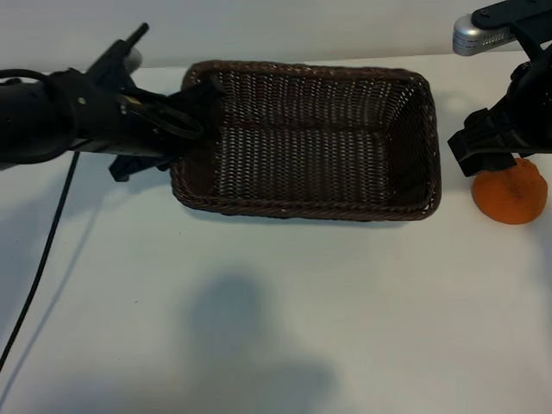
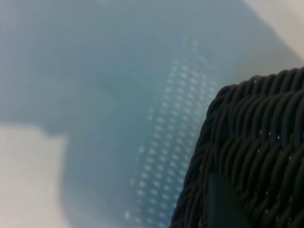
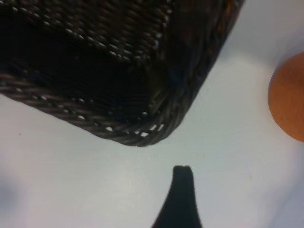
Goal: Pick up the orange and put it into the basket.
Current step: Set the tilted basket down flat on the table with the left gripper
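The orange (image 1: 511, 194) lies on the white table just right of the dark woven basket (image 1: 310, 207), and its edge shows in the right wrist view as the orange (image 3: 289, 102). My right gripper (image 1: 483, 151) hangs over the table between the basket's right end and the orange, open and holding nothing. Only one of its dark fingers (image 3: 183, 194) is in view, near the basket's corner (image 3: 142, 130). My left gripper (image 1: 191, 110) reaches in from the left and is shut on the basket's left rim. A dark finger (image 2: 223, 204) presses on the wicker (image 2: 266, 133).
A black cable (image 1: 43, 250) trails across the table at the left. A silver fitting (image 1: 483, 36) of the right arm sits at the upper right. The table's near half is bare white, with a soft shadow (image 1: 233, 328) on it.
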